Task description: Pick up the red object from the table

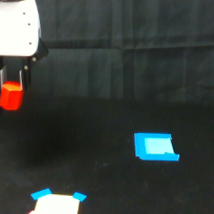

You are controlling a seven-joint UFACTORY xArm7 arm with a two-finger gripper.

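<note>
The red object [11,95], a small bright red-orange stubby block, hangs between my gripper's fingers at the exterior view's far left, lifted clear of the black table [102,180]. My gripper [12,86] is shut on it, with dark fingers [2,76] on either side of its top. The white arm body sits above it in the upper left corner.
A flat blue piece [155,146] lies on the table to the exterior view's right of centre. A white piece with blue corners [56,203] sits at the bottom edge. A dark curtain [138,21] hangs behind the table.
</note>
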